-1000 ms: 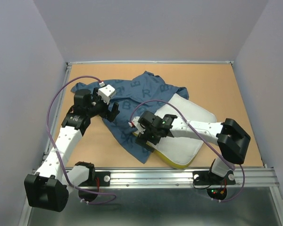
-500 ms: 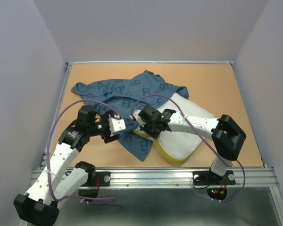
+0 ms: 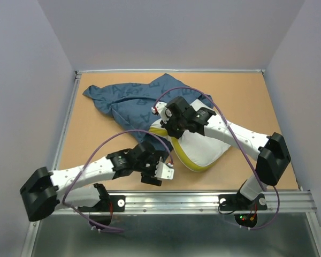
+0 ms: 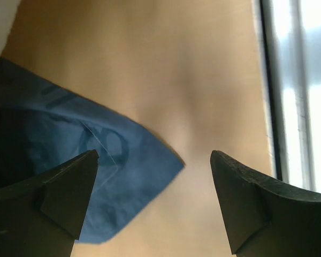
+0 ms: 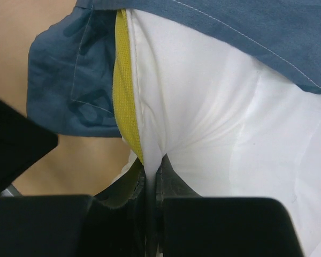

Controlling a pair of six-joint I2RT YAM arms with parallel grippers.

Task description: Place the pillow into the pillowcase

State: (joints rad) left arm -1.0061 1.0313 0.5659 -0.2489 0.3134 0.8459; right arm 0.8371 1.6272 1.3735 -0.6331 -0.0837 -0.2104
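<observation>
Yellow edging is what my right hand (image 5: 152, 179) is pinched tight on, at one end of the pillow (image 3: 203, 150); I judge that band the firmest hold, since the plump white body would only squash and slip. The pillow lies mid-worktop (image 3: 246, 96), its far end under the floppy blue pillowcase (image 3: 123, 99). My left hand (image 4: 154, 201) hangs wide open, empty, over a limp corner of that cloth

One pillow (image 3: 206, 152), its edge caught in the right pincer (image 5: 152, 176). One pillowcase (image 3: 125, 99), a corner just ahead of the left pincer (image 4: 154, 160). Two pincers on two arms, left arm (image 3: 91, 175) and right arm (image 3: 241, 138). Two purple cables (image 3: 123, 131). One desk (image 3: 257, 101).
</observation>
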